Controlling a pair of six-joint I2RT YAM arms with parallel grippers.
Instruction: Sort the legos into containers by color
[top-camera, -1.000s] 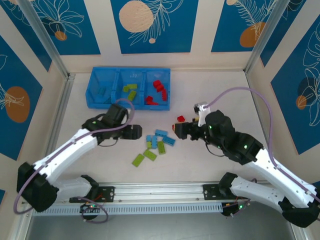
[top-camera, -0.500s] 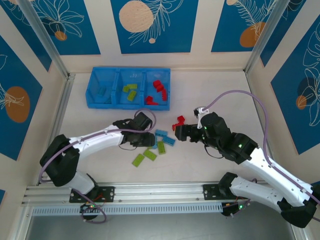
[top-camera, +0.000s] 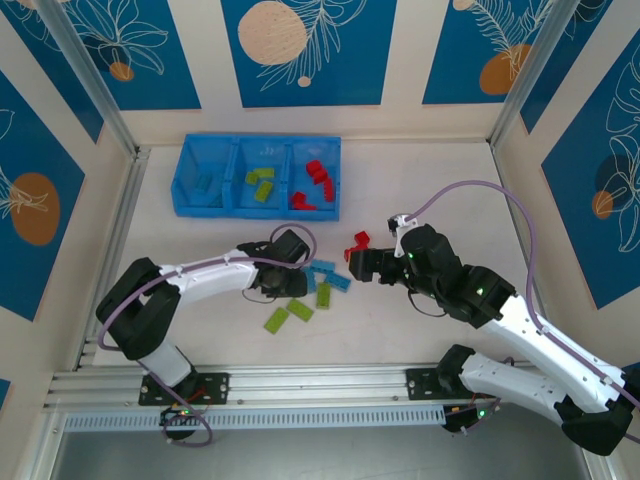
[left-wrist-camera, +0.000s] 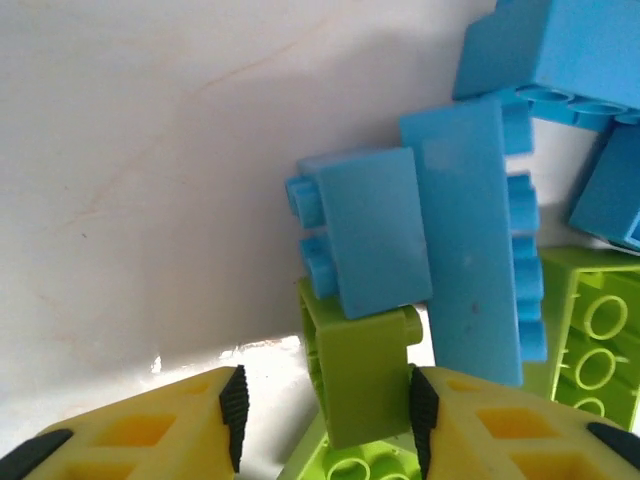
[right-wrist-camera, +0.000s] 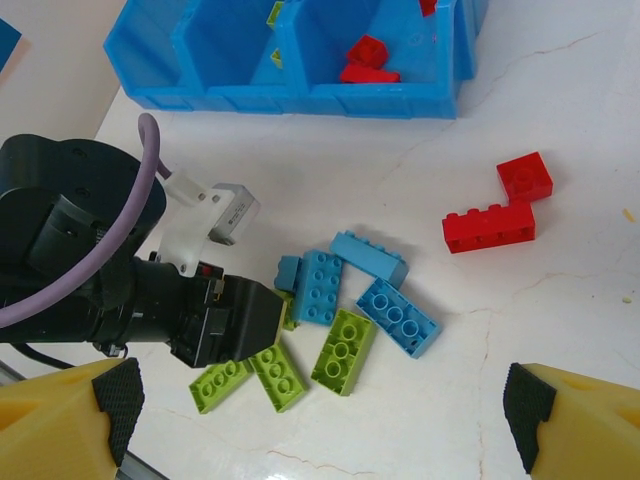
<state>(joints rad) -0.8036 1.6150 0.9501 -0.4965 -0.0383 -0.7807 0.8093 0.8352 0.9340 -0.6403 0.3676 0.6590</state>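
blue tray (top-camera: 258, 211) sits far left. left gripper (left-wrist-camera: 327, 410) is down at the pile (top-camera: 318, 283), fingers apart around a lime brick (left-wrist-camera: 355, 375), right pad touching it. red bricks (right-wrist-camera: 500, 208) lie near the right gripper (top-camera: 362, 263), fingers wide apart.

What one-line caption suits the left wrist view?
Left end effector, open, straddling a lime green brick that touches a light blue brick.
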